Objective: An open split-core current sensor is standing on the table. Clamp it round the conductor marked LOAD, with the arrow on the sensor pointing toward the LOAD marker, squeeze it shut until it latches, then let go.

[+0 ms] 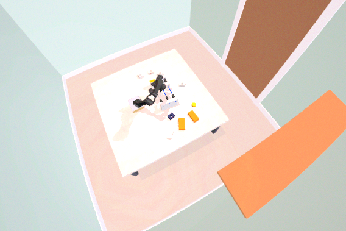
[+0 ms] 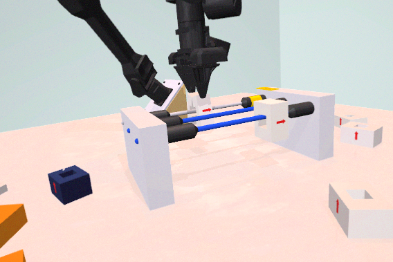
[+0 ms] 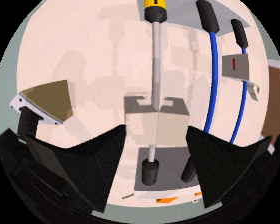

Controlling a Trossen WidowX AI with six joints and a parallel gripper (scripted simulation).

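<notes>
All matte black arm [image 2: 104, 26], chunky angular links with bevelled edges, no visible cables or screws. Fat rounded cylinder housing [image 2: 221, 0] sticking out just above the wrist. Wide blocky wrist body right over the gripper [image 2: 200, 92], tapering down into two pointed wedge fingers, dark and flat-faced in the wrist view. Pale base plate with a tan wedge side [image 2: 178, 100] behind the fingers. No markings or labels anywhere.

Pale table [image 2: 242, 230] carries: two white end blocks [image 2: 149, 161] holding rods, dark blue cube [image 2: 70, 183], orange blocks [image 1: 193, 116], yellow disc [image 1: 194, 104], spare white square-holed blocks [image 2: 360, 214].
</notes>
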